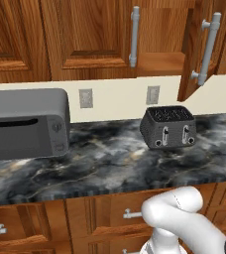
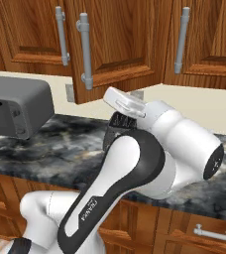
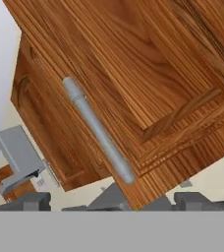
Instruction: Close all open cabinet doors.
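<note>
Left to right: closed doors, then the open cabinet door (image 1: 197, 47) swung out at about one o'clock above the toaster (image 1: 167, 127), a stiff, hinged panel best pushed near its bar handle (image 3: 98, 130); whether the gripper (image 3: 111, 199) fingers are parted I cannot tell.

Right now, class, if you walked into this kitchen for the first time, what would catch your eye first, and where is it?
An upper cabinet door hanging ajar above the dark marbled counter, its silver bar handle swung out from the row of shut doors. On the counter below stands a dark four-slot toaster, with a grey toaster oven further along. The robot's white arm rises in front of the counter.
</note>
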